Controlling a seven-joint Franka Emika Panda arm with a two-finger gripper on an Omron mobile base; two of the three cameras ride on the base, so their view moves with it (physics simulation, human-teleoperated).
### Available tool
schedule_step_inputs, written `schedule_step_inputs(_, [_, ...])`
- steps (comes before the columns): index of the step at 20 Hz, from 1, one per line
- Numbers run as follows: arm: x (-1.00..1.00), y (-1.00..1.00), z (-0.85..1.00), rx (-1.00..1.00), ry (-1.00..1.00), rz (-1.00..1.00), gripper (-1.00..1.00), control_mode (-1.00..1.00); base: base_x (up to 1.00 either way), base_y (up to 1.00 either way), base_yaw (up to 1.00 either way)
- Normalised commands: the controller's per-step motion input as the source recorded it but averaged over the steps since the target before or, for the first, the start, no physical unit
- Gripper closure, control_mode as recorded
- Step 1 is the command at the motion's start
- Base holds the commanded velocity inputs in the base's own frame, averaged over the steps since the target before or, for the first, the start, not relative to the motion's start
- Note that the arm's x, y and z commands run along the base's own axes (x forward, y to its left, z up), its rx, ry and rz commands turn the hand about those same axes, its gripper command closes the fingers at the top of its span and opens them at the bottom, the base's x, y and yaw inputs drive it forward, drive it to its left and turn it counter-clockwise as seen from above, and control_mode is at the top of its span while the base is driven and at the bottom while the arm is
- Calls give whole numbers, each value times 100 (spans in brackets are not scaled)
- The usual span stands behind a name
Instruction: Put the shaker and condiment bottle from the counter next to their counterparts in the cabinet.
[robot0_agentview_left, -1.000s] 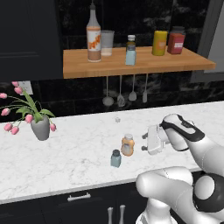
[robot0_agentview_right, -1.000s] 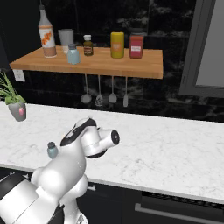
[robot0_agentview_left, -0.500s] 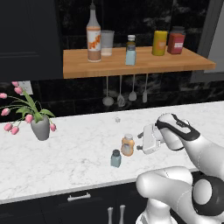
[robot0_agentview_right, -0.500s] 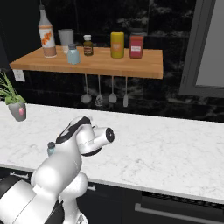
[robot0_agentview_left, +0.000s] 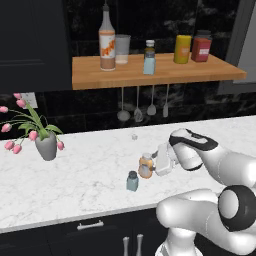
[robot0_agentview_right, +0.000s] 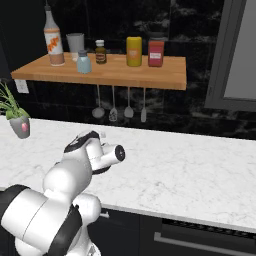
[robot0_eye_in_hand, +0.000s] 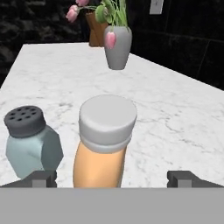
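Left base view: end effector (robot0_agentview_left: 159, 161) is seen low over the bench (robot0_agentview_left: 75, 175), jaws spread wide, nothing gripped, just right of the condiment bottle (robot0_agentview_left: 145, 166). Shaker (robot0_agentview_left: 132, 181) stands just front-left of it. On the shelf (robot0_agentview_left: 155, 74): tall bottle w/ orange label (robot0_agentview_left: 106, 42), 2nd shaker (robot0_agentview_left: 149, 62).

Right base view: shelf items are seen above; flower vase (robot0_agentview_right: 21, 127) at bench's left.

Hand view: condiment bottle is centred btw. the fingertips (robot0_eye_in_hand: 40, 178), untouched; shaker beside it at left, vase beyond.

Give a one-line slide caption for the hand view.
Open gripper lined up on the orange bottle, with the shaker beside it on the counter.
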Motion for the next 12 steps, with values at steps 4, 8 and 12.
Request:
schedule_step_inputs(4, [10, 20, -30, 0, 0, 0, -100, -100, 0, 0, 0])
schedule_step_inputs(8, [2, 22, -26, 0, 0, 0, -100, -100, 0, 0, 0])
schedule_step_inputs(12, [0, 24, -25, 0, 0, -1, 100, -100, 0, 0, 0])
